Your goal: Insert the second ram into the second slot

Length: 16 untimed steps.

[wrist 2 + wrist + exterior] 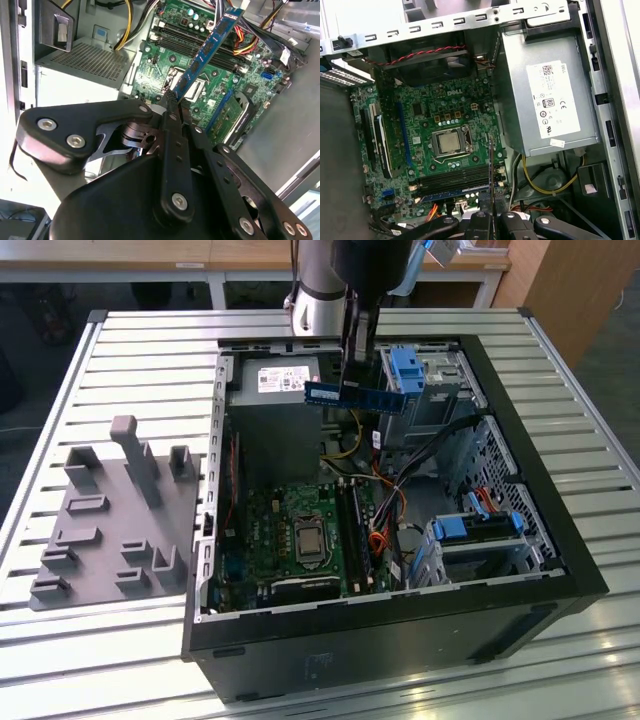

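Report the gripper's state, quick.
Gripper: shut on the second ram, holding it by its middle above the motherboard.

Looked like a robotics lab: a slatted metal table [150,350] bearing an opened computer case [400,640] and a grey holder block [110,530], a robot arm [318,290] standing over them, wooden benches [120,252] behind.

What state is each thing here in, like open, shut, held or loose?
gripper: shut on the second ram.
second ram: held in the air above the motherboard, not plugged in.
computer case: lying on its side, open.
processor: uncovered.
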Available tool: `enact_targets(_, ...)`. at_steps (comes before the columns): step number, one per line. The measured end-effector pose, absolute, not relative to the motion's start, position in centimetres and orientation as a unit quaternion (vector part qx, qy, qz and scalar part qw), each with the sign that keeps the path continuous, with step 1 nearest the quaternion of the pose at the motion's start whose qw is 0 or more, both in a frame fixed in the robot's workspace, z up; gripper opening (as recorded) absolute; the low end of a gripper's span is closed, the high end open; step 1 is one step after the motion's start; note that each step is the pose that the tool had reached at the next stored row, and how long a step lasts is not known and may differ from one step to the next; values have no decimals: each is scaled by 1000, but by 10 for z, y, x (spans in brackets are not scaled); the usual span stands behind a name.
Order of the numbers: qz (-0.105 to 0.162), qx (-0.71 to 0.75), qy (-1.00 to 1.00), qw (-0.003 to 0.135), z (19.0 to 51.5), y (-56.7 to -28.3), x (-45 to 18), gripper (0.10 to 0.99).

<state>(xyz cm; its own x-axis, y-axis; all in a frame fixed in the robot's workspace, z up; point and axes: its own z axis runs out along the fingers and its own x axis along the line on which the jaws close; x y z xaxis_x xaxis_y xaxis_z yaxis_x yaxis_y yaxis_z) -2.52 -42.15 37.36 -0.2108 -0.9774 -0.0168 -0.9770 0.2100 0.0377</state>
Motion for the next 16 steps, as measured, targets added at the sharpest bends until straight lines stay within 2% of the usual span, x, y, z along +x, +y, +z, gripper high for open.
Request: enact_targets(16,-20,603,-797,5,374,-421,-25,137)
